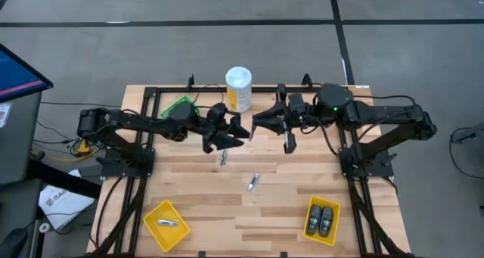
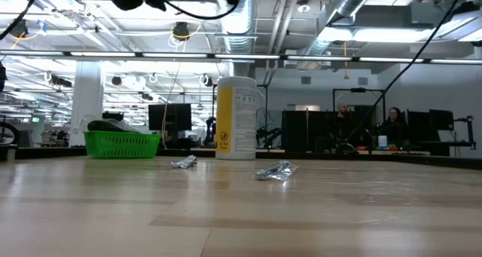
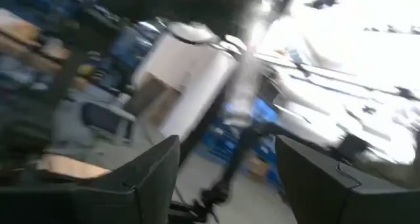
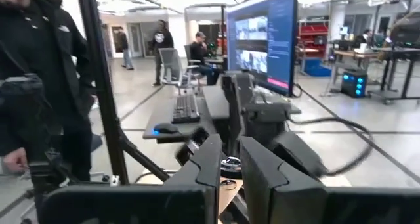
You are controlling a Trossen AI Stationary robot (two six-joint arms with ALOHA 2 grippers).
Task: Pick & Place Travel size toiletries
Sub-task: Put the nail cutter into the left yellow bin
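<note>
Two tiny silver tubes (image 1: 223, 158) (image 1: 253, 182) lie flat on the wooden table, also in the low view (image 2: 184, 162) (image 2: 273, 171). A third tube (image 1: 168, 223) lies in the near-left yellow bin (image 1: 155, 212). Two dark oval pods (image 1: 323, 220) lie in the near-right yellow bin (image 1: 336, 209). Both grippers hover high over the table's far middle, facing each other. My left gripper (image 1: 227, 133) (image 3: 226, 145) is open with nothing between its fingers. My right gripper (image 1: 261, 123) (image 4: 230, 145) is shut. A small dark round piece (image 4: 230, 165) shows in its narrow gap. My right gripper points level toward the table's left side. I cannot tell whether its fingers (image 4: 210, 159) touch the small dark round piece or whether that piece belongs to the other arm beyond.
A tall white-and-yellow canister (image 1: 238, 88) (image 2: 237, 117) stands at the far edge, just behind the two grippers. A green bin (image 1: 178, 107) (image 2: 120, 142) with dark things in it sits far left. People show in the room beyond the table.
</note>
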